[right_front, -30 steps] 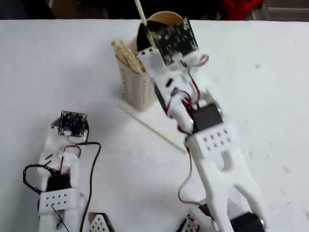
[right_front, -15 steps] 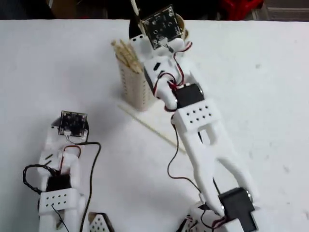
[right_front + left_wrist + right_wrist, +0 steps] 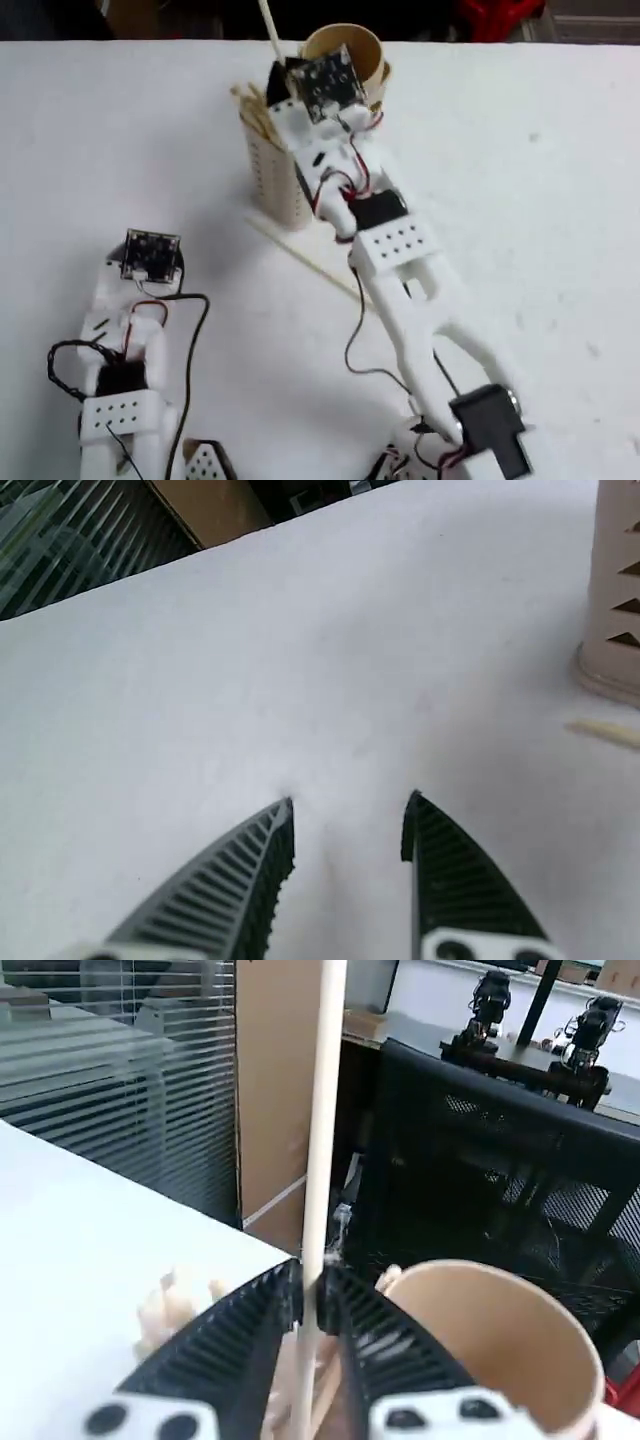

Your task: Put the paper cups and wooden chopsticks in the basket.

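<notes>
My right gripper (image 3: 312,1295) is shut on a wooden chopstick (image 3: 322,1140), held upright above the basket (image 3: 272,175) at the table's far middle. In the high view the chopstick (image 3: 270,28) sticks up beside the arm's wrist camera. Several chopsticks (image 3: 255,108) stand in the pale perforated basket. A paper cup (image 3: 355,48) sits in the basket; its brown rim (image 3: 500,1345) shows next to the gripper. One more chopstick (image 3: 305,262) lies flat on the table in front of the basket. My left gripper (image 3: 345,825) rests open over bare table at the near left, holding nothing.
The basket's base (image 3: 610,610) and the tip of the lying chopstick (image 3: 605,732) appear beside my left gripper. The right arm (image 3: 400,270) stretches diagonally across the table's middle. Cables (image 3: 190,330) trail from the left arm. Open white table lies to the far left and right.
The right arm has shifted left and back with the chopstick, bringing it over the basket. The paper cup's rim is uncovered again. The left arm has stayed still.
</notes>
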{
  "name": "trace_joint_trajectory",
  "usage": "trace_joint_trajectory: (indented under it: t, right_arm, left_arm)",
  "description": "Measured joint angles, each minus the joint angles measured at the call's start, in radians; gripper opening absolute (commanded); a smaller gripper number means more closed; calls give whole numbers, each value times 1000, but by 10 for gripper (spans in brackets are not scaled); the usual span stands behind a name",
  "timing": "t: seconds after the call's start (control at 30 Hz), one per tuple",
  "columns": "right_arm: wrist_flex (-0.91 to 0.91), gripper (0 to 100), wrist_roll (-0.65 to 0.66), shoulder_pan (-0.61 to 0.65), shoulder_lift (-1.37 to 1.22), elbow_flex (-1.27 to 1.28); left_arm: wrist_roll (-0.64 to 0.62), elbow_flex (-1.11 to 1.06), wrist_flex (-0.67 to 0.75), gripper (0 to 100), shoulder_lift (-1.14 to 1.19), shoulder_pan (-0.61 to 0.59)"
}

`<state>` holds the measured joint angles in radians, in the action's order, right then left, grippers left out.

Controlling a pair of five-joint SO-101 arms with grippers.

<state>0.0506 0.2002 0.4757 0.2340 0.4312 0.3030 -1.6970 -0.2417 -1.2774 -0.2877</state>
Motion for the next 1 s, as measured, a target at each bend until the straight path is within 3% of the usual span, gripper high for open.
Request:
trace_joint_trajectory:
  t: [0.17, 0.43, 0.7, 0.83, 1.0]
  right_arm:
    - [68, 238, -5, 2, 130, 60]
    - [476, 170, -3, 46, 416, 48]
    - [1137, 166, 311, 153, 496, -29]
    - [1143, 166, 400, 167, 410, 112]
    - [973, 166, 433, 166, 232, 267]
  left_arm:
    - [0, 0, 0, 191, 0, 0]
    - [0, 0, 0, 191, 0, 0]
    - [0, 0, 0, 191, 0, 0]
    - [0, 0, 0, 191, 0, 0]
    - [0, 0, 0, 191, 0, 0]
